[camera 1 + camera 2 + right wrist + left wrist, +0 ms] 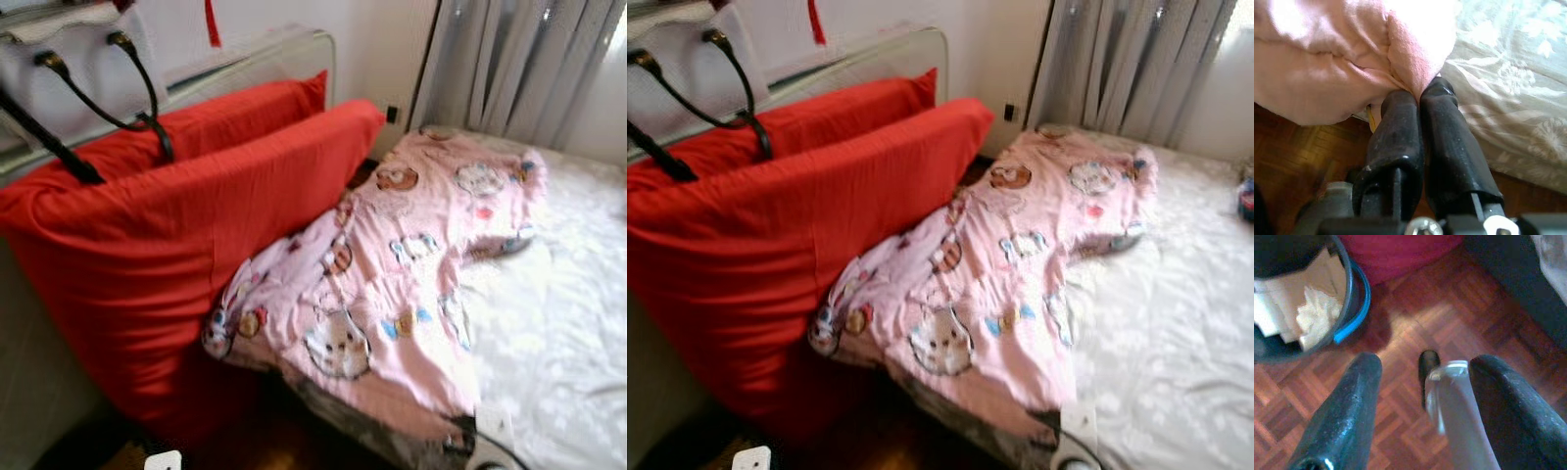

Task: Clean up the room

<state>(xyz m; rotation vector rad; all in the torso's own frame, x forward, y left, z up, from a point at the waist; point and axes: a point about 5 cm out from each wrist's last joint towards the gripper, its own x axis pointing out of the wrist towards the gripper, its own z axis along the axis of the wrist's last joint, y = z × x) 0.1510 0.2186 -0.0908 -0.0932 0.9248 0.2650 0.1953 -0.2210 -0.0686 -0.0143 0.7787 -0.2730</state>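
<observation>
- I see the right gripper [1419, 98] at the low edge of the bed, its two black fingers [1396, 132] pressed together, with a fold of the pink blanket [392, 264] pinched between the tips.
- So the jaws of the right gripper are closed narrow on the cloth; the pink fabric bunches just above the fingertips.
- The right gripper points slantwise down toward the blanket's edge, with the white bed sheet [568, 313] on one side of it and the wooden parquet floor [1298, 152] below it.
- From the head views, the pink blanket with cartoon prints lies across the bed from the curtain [509, 69] side down to the near corner, and part of it hangs over the edge.
- Two red pillows [167, 245] stand tilted beside the blanket, leaning against the headboard [255, 59]; the blanket touches the nearer one.
- A white bag [78, 69] with dark handles rests above the pillows.
- The left gripper [1425, 377] hangs low and points down at the floor; its jaws stand wide apart and hold nothing.
- Between its fingers I see a silver part of the robot with a black tip; I cannot tell what part it is.
- Near the left gripper, a dark bin [1344, 293] with a blue rim stands on the floor, with crumpled paper [1315, 318] inside.
</observation>
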